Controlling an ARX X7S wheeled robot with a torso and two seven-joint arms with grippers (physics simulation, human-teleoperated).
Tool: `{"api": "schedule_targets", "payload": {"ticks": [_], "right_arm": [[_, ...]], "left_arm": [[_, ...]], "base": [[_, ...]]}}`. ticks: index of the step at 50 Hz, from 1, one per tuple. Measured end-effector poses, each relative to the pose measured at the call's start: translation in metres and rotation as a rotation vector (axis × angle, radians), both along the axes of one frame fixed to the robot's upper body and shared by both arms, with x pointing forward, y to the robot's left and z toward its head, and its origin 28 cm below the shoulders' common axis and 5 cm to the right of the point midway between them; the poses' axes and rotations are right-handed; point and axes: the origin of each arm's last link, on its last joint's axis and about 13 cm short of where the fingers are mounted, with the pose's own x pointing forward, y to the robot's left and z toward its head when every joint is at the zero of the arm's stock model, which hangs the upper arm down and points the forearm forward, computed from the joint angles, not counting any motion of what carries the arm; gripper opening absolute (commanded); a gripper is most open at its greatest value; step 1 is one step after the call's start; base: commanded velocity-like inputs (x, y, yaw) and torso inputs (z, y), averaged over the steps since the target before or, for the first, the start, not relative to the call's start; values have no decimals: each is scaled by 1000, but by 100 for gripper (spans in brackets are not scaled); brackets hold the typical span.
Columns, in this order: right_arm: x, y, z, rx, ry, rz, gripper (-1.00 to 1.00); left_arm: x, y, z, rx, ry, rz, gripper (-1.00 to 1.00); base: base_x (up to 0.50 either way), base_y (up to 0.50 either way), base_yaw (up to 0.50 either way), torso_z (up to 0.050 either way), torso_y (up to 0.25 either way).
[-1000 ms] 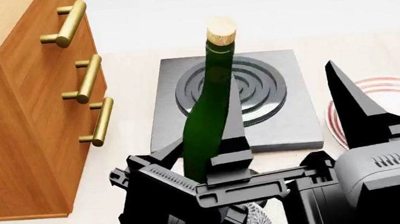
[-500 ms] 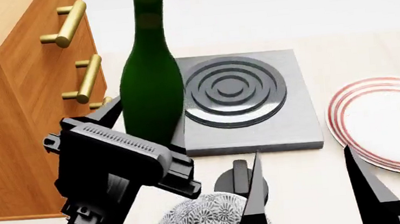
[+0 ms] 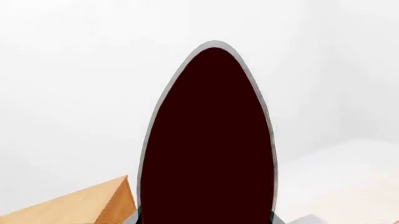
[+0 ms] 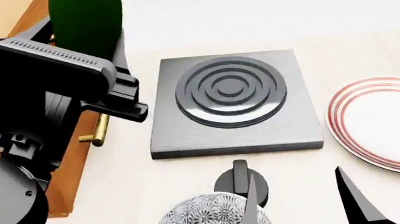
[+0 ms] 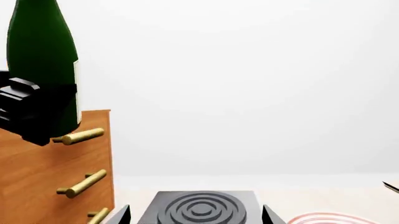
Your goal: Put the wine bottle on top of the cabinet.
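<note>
Our black ribbed left gripper [image 4: 71, 44] is clamped around the smooth, dark green glass wine bottle [image 5: 42, 60], holding it upright beside the orange-brown wooden cabinet [image 5: 37, 172] with round brass bar handles. Our right gripper [image 4: 302, 203] shows two pointed black fingers spread apart near a patterned bowl [image 4: 209, 222], a grey ringed square plate [image 4: 231, 101] lying beyond.

Super bright, flat sim lighting, white backdrop nearly blown out. Everything's crisp, zero blur or edge warping. Soft sheen on the stove plate [image 4: 231, 92]; only faint shadows under it and the cabinet [image 4: 17, 177].
</note>
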Motion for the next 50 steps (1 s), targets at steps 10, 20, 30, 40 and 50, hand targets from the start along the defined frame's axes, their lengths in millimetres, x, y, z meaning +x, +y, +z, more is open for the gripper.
{"api": "schedule_targets", "payload": {"ticks": [10,20,30,40,50], "right_arm": [[-1,0,0,2,0,8,100],[-2,0,2,6,-1,18,100],[-3,0,4,10,-4,26,100],[-3,1,3,9,-3,33,100],[-3,2,3,6,2,39,100]], "left_arm": [[11,23,33,3,-40,88,-100],[20,46,62,10,-68,176,-100],[30,69,87,15,-72,266,-100],[40,89,110,37,-58,333,-100],[50,105,135,52,-34,368,-100]], "base": [[0,0,0,1,1],[0,0,0,0,1],[0,0,0,0,1],[0,0,0,0,1],[0,0,0,1,1]]}}
